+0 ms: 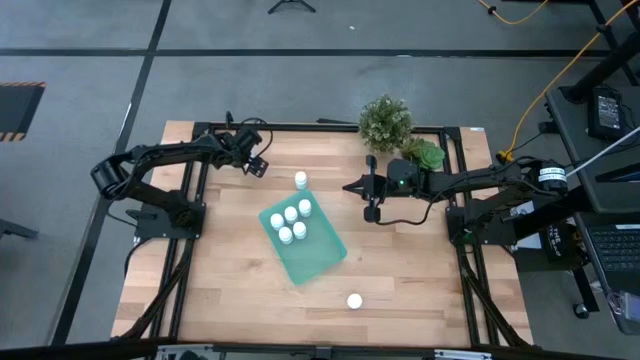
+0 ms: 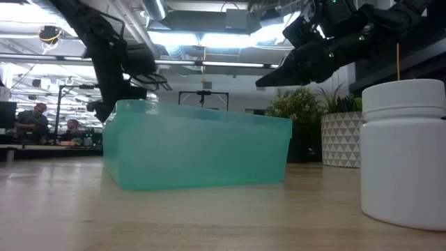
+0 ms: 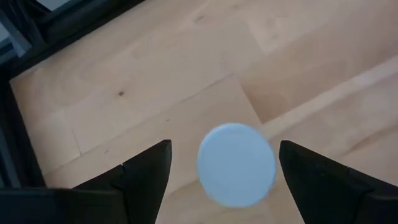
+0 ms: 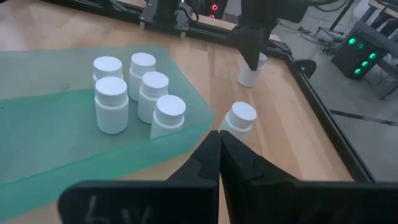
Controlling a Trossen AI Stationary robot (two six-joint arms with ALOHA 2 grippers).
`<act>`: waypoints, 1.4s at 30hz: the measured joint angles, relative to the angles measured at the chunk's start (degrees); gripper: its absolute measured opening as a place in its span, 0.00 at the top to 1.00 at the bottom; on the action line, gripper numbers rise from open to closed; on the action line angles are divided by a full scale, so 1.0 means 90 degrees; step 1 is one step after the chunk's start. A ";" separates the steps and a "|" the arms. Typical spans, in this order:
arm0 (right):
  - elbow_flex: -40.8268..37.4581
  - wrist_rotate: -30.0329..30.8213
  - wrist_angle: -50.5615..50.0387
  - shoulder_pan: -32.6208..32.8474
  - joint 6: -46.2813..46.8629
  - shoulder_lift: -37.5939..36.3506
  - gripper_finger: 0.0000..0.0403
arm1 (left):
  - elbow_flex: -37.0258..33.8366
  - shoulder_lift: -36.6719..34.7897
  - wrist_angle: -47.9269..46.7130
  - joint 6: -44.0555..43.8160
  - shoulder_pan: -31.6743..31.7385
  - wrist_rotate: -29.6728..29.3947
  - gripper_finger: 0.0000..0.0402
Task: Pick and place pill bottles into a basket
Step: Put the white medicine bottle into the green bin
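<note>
The teal basket (image 1: 315, 255) lies at the table's middle with several white pill bottles (image 1: 291, 221) standing upright in it; they also show in the right wrist view (image 4: 134, 87). My left gripper (image 3: 224, 149) is open, pointing down over one bottle (image 3: 236, 165) at the far left, with a finger on either side of its cap and gaps showing. A second bottle (image 1: 300, 180) stands by the basket's far corner. A third (image 1: 354, 300) stands near the front edge. My right gripper (image 4: 219, 155) is shut and empty, in the air to the right of the basket.
Two potted plants (image 1: 385, 122) stand at the far edge behind my right arm, one of them in a white patterned pot (image 2: 341, 139). A black frame runs along the table's edges (image 1: 460, 200). Bare wood lies to the right of the basket and in front of it.
</note>
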 joint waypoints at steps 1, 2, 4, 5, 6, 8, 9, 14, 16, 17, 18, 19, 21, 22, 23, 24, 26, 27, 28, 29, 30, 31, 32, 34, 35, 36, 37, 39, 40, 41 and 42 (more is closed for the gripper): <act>0.0000 0.0000 -0.0001 0.0000 -0.0002 0.0000 0.98 | 0.0000 0.0006 0.0036 0.0019 0.0020 0.0001 0.28; 0.0000 0.0002 -0.0003 0.0000 -0.0002 0.0000 0.98 | 0.0000 0.0006 0.0057 0.0057 0.0038 0.0003 0.28; 0.0000 0.0002 -0.0002 0.0000 -0.0002 0.0000 0.98 | 0.0000 -0.0005 0.0046 0.0076 0.0044 0.0003 0.28; 0.0000 0.0004 -0.0004 0.0000 -0.0003 0.0000 0.98 | 0.0000 -0.0017 0.0034 0.0076 0.0044 0.0005 0.28; 0.0000 0.0005 -0.0004 0.0000 -0.0004 0.0000 0.98 | 0.0000 -0.0041 0.0028 0.0098 0.0044 0.0039 0.28; 0.0000 0.0005 -0.0004 0.0000 -0.0006 0.0000 0.98 | 0.0000 -0.0079 0.0001 0.0188 0.0044 0.0210 0.28; 0.0000 0.0005 -0.0007 0.0000 -0.0004 0.0000 0.98 | 0.0000 -0.0093 -0.0003 0.0218 0.0044 0.0304 0.28; 0.0000 0.0007 -0.0008 0.0000 -0.0005 0.0000 0.98 | 0.0000 -0.0173 -0.0053 0.0219 0.0044 0.0326 0.28; 0.0000 0.0007 -0.0009 0.0000 -0.0004 0.0000 0.98 | 0.0000 -0.0193 -0.0116 0.0219 0.0043 0.0316 0.28; 0.0000 0.0007 -0.0010 0.0000 -0.0004 0.0000 0.98 | 0.0000 -0.0193 -0.0139 0.0219 0.0039 0.0313 0.28; 0.0000 0.0007 -0.0011 0.0000 -0.0004 0.0000 0.98 | 0.0000 -0.0193 -0.0181 0.0219 0.0039 0.0278 0.28; 0.0000 0.0007 -0.0012 0.0000 -0.0005 0.0000 0.98 | 0.0000 -0.0193 -0.0202 0.0219 0.0039 0.0194 0.28; 0.0000 0.0007 -0.0014 0.0000 -0.0005 0.0000 0.98 | 0.0000 -0.0193 -0.0201 0.0219 0.0040 0.0024 0.28; 0.0000 0.0007 -0.0014 0.0000 -0.0004 0.0000 0.98 | 0.0000 -0.0193 -0.0201 0.0219 0.0042 -0.0012 0.28; 0.0000 0.0007 -0.0016 0.0000 -0.0004 0.0000 0.98 | 0.0000 -0.0193 -0.0201 0.0220 0.0044 -0.0009 0.28; 0.0000 0.0007 -0.0017 0.0000 -0.0004 0.0000 0.98 | 0.0000 -0.0193 -0.0201 0.0235 0.0042 0.0002 0.28; 0.0000 0.0007 -0.0017 0.0000 -0.0004 0.0000 0.98 | 0.0000 -0.0193 -0.0201 0.0268 0.0042 0.0049 0.28; 0.0000 0.0007 -0.0017 0.0000 -0.0004 0.0000 0.98 | 0.0000 -0.0193 -0.0200 0.0276 0.0042 0.0077 0.28; 0.0000 0.0007 -0.0017 0.0000 -0.0004 0.0000 0.98 | 0.0000 -0.0193 -0.0201 0.0281 0.0042 0.0130 0.28; 0.0000 0.0007 -0.0017 0.0000 -0.0004 0.0000 0.98 | 0.0000 -0.0193 -0.0199 0.0294 0.0042 0.0174 0.28; 0.0000 0.0007 -0.0017 0.0000 -0.0004 0.0000 0.98 | 0.0000 -0.0193 -0.0201 0.0350 0.0039 0.0190 0.28; 0.0000 0.0007 -0.0017 0.0000 -0.0004 0.0000 0.98 | 0.0000 -0.0193 -0.0199 0.0386 0.0039 0.0195 0.29; 0.0000 0.0007 -0.0017 0.0000 -0.0004 0.0000 0.98 | 0.0000 -0.0193 -0.0199 0.0392 0.0039 0.0196 0.30; 0.0000 0.0007 -0.0017 0.0000 -0.0004 0.0000 0.98 | 0.0000 -0.0190 -0.0199 0.0389 0.0041 0.0195 0.34; 0.0000 0.0007 -0.0017 0.0000 -0.0004 0.0000 0.98 | 0.0000 -0.0190 -0.0199 0.0389 0.0039 0.0196 0.36; 0.0000 0.0007 -0.0017 0.0000 -0.0004 0.0000 0.98 | 0.0000 -0.0190 -0.0199 0.0389 0.0039 0.0198 0.38; 0.0000 0.0007 -0.0017 0.0000 -0.0004 0.0000 0.98 | 0.0000 -0.0190 -0.0199 0.0389 0.0040 0.0213 0.40; 0.0000 0.0007 -0.0017 0.0000 -0.0004 0.0000 0.98 | 0.0000 -0.0190 -0.0199 0.0389 0.0042 0.0280 0.45; 0.0000 0.0007 -0.0017 0.0000 -0.0004 0.0000 0.98 | 0.0000 -0.0188 -0.0199 0.0389 0.0039 0.0312 0.48; 0.0000 0.0007 -0.0017 0.0000 -0.0004 0.0000 0.98 | 0.0000 -0.0188 -0.0201 0.0389 0.0039 0.0328 0.50; 0.0000 0.0007 -0.0017 0.0000 -0.0004 0.0000 0.98 | 0.0000 -0.0188 -0.0199 0.0389 0.0039 0.0333 0.53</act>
